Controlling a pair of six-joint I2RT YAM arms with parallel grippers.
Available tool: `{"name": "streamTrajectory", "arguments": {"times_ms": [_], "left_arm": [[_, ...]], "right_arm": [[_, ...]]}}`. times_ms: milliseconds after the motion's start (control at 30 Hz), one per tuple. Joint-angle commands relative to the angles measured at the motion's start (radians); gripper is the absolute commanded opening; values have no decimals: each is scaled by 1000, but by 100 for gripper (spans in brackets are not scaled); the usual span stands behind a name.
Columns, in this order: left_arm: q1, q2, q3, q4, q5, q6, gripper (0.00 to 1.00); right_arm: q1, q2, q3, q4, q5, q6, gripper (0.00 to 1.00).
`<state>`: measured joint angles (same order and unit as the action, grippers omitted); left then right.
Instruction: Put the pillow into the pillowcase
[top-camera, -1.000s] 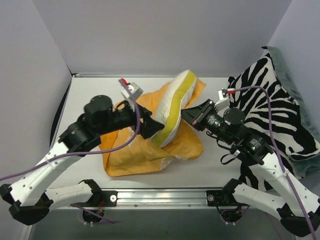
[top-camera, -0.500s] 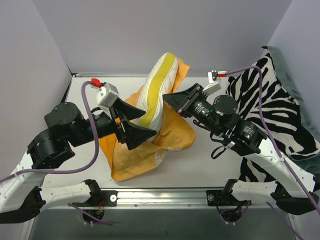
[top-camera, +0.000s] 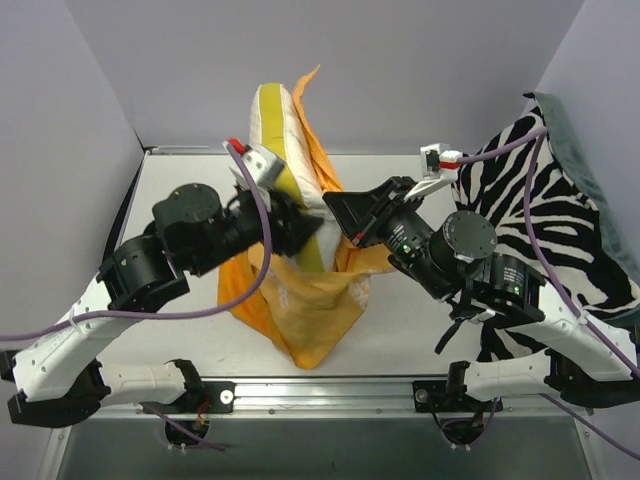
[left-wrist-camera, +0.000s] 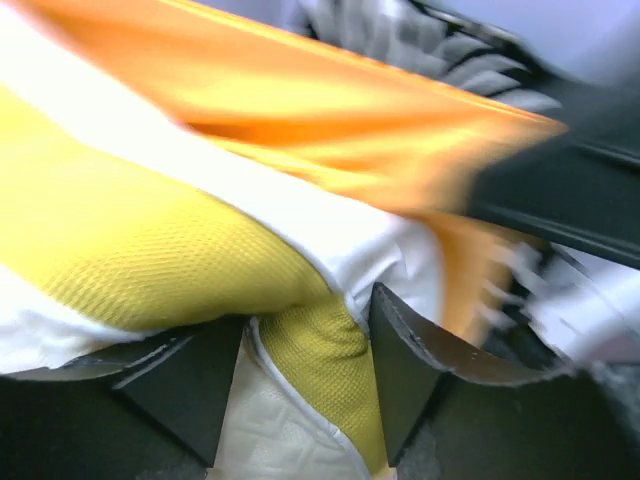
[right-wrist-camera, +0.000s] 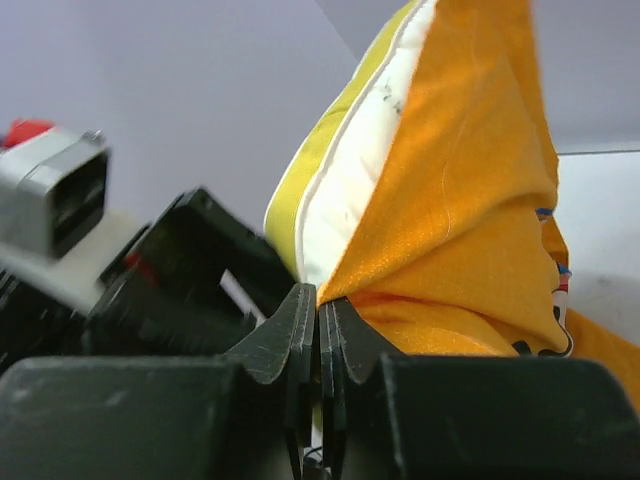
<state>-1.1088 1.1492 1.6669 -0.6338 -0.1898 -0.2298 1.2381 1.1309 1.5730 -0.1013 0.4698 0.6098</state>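
The cream-white pillow (top-camera: 272, 120) with yellow-green trim stands upright, lifted off the table, its lower part inside the orange pillowcase (top-camera: 305, 300), which hangs down from my right gripper. My left gripper (top-camera: 300, 228) is closing on the pillow's yellow edge; in the left wrist view the trim (left-wrist-camera: 310, 350) is between the fingers (left-wrist-camera: 400, 360). My right gripper (top-camera: 340, 215) is shut on the pillowcase's rim; in the right wrist view the orange cloth (right-wrist-camera: 460, 220) runs up from the closed tips (right-wrist-camera: 320, 305) beside the pillow (right-wrist-camera: 350, 180).
A zebra-striped cushion (top-camera: 560, 220) lies at the right side against the wall. The white table (top-camera: 180, 190) is walled at the back and both sides. A metal rail (top-camera: 320, 392) runs along the near edge.
Both grippers have risen and drawn together, lifting pillow and pillowcase off the table. The pillow went from tilted to upright, and the case now hangs lower around it.
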Motion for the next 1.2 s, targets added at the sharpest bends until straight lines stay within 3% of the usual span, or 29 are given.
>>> {"name": "streamTrajectory", "arguments": {"times_ms": [0,100,267,367,467,633,800,1000,1167], "left_arm": [[329,4,16,-57,-134,-16,61],[417,52,65,-55,-143,-22,63],[426,112,139,-34,-100,-17,90],[425,-23,59,133,108,3,97],[425,-202,-108,269,265,-37,97],[425,-261,-123,157,418,-63,97],[426,-331,-160,166,346,-72,98],[425,-299,-176,171,507,-135,98],[423,-318,-211,134,346,21,97]], "right_arm": [[99,-83,73,330,72,-140,0],[156,-71,82,370,72,-200,0],[228,-31,142,405,64,-310,0],[244,4,166,445,81,-364,0],[242,44,179,511,101,-447,0],[201,82,185,500,96,-481,0],[195,87,177,456,118,-466,0],[196,87,179,431,125,-461,0],[196,70,180,408,106,-447,0]]}}
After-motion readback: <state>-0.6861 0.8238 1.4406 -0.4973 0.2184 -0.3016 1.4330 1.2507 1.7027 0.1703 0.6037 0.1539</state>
